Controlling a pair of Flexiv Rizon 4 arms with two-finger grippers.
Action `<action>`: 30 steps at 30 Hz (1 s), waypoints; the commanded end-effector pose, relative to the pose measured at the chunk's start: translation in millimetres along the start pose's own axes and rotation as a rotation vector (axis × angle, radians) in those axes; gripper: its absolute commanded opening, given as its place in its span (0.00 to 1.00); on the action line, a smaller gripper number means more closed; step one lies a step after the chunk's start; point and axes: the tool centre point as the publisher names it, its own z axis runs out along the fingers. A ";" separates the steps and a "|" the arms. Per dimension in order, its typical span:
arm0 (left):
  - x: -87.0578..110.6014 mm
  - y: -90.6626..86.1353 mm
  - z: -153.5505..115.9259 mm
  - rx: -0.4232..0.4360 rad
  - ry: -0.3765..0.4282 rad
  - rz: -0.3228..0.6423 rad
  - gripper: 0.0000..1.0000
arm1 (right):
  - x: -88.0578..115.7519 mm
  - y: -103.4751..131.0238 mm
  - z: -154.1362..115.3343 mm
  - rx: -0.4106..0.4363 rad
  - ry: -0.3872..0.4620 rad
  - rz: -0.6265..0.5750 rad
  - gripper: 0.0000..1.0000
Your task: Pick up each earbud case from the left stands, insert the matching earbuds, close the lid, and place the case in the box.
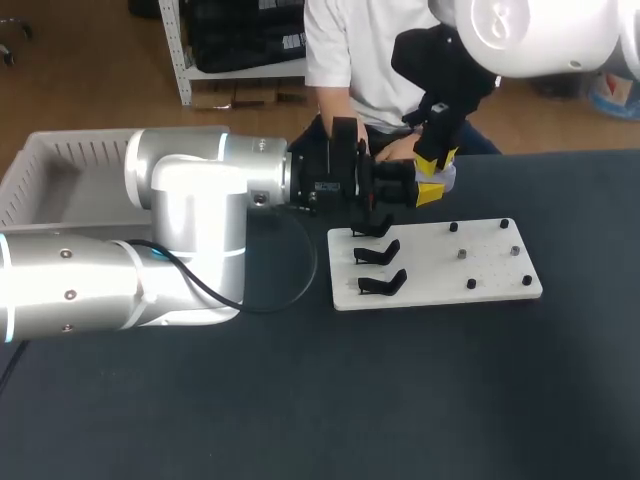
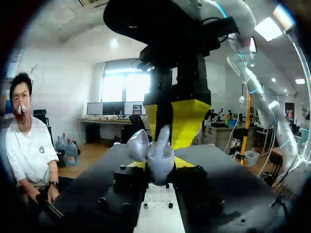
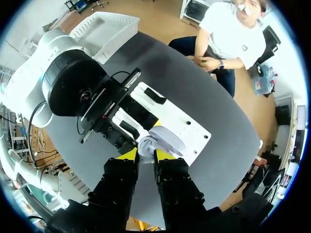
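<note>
The earbud case (image 2: 159, 162), pale lilac-white, is held in the air over the far edge of the white board (image 1: 490, 275), clear of the table (image 1: 400, 400). Its lid (image 2: 137, 145) stands open, tipped to one side. The left gripper (image 1: 425, 190) comes in level from the left, and its two yellow tips clamp the case body from both sides. The right gripper (image 3: 146, 154) points straight down onto the open case from above. Its fingers are drawn close together and pinch what looks like one earbud (image 2: 163, 135), a slim pale piece whose lower end sits in the mouth of the case. How many earbuds lie inside the case cannot be told.

The board lies on the table right of the middle, near the far edge. Along its left side are three black stands (image 1: 375, 229) (image 1: 378, 252) (image 1: 383, 284) in a column. On its right half are six small pegs (image 1: 463, 254) in two columns of three.

One white slatted box (image 1: 50, 160) sits at the table's far left corner, and the left arm (image 1: 190, 230) hides part of its inside.
</note>
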 end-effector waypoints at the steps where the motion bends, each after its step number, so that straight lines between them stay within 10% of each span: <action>1: -0.3 0.3 0.9 -0.001 -0.006 0.004 0.00 | -3.2 -0.2 1.3 0.003 0.007 -0.002 0.00; 14: -0.3 0.3 0.9 -0.001 -0.006 0.004 0.00 | -4.6 0.1 3.6 0.010 0.024 -0.008 0.00; 20: -0.3 0.3 0.9 -0.001 -0.006 0.004 0.00 | -4.8 -0.7 1.0 0.007 0.017 -0.008 0.24; 30: -0.3 0.3 0.9 -0.001 -0.006 0.004 0.00 | -5.1 -0.7 -0.3 0.004 0.016 -0.010 0.36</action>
